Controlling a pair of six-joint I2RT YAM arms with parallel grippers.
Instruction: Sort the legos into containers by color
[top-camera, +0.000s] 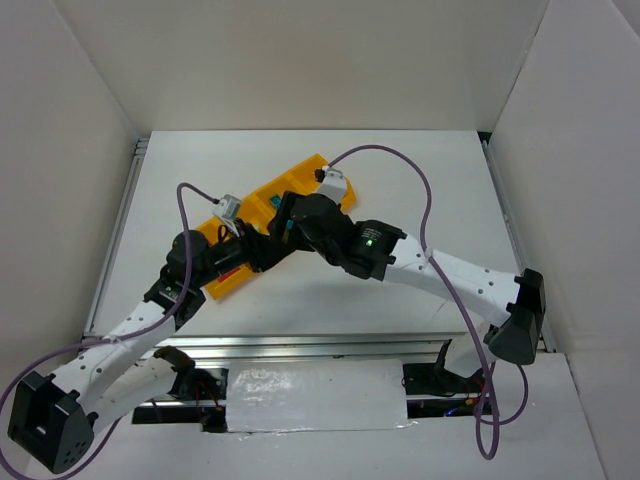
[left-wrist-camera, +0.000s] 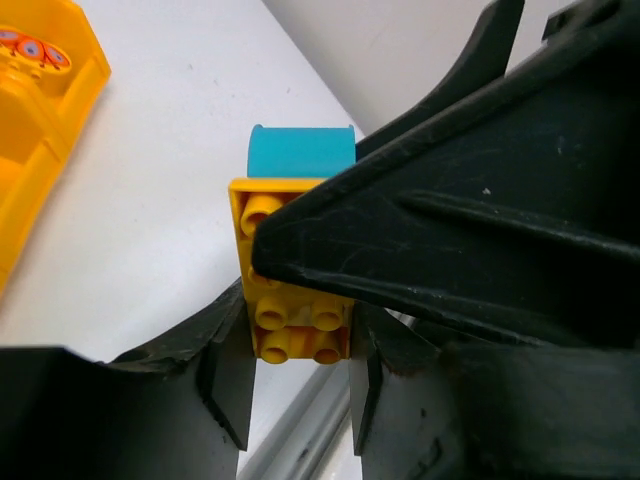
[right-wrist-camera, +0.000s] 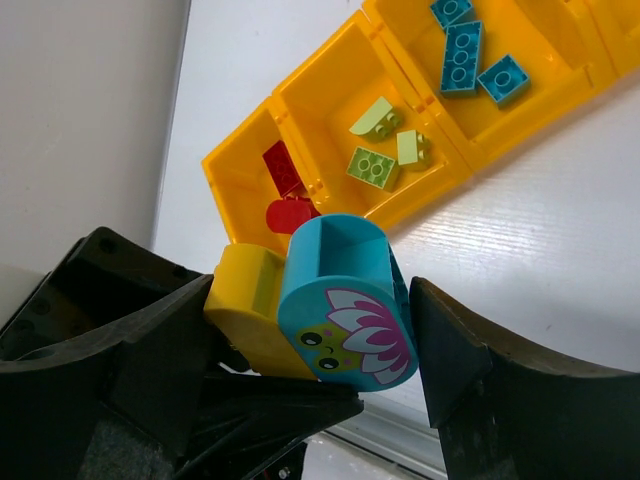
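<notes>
A yellow lego (left-wrist-camera: 300, 325) joined to a round teal lego (left-wrist-camera: 300, 152) hangs in the air between both grippers, just in front of the tray. My left gripper (left-wrist-camera: 300, 370) is shut on the yellow lego's sides. In the right wrist view the teal lego (right-wrist-camera: 345, 300) has a flower face and sits against the yellow lego (right-wrist-camera: 245, 300). My right gripper (right-wrist-camera: 310, 290) is shut across the joined pair. The orange-yellow tray (right-wrist-camera: 235, 180) holds red legos (right-wrist-camera: 285, 170), green legos (right-wrist-camera: 375, 165) and teal legos (right-wrist-camera: 462, 55) in separate compartments. In the top view both grippers (top-camera: 265, 240) meet over the tray's (top-camera: 310, 170) middle.
The tray lies diagonally on the white table. Its wall (left-wrist-camera: 40, 150) shows at the left of the left wrist view, with printed orange pieces (left-wrist-camera: 30, 45) inside. White walls enclose the table on three sides. A metal rail (top-camera: 330, 345) runs along the near edge.
</notes>
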